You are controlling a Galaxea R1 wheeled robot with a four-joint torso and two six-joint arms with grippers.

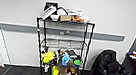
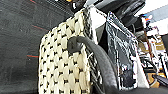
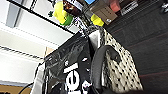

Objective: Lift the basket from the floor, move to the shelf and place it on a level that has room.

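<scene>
Two claws at the basket, grip unclear; white letters "el" on its black bag.

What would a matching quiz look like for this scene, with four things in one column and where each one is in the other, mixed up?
Things:
1. basket
2. books
3. toys
4. office chair

Places:
A. top tier of the shelf
B. lower tiers of the shelf
C. on the carpet beside the shelf
D. close up at both wrist cameras, above the carpet

Pairs: 1-D, 2-A, 3-B, 4-C
</scene>
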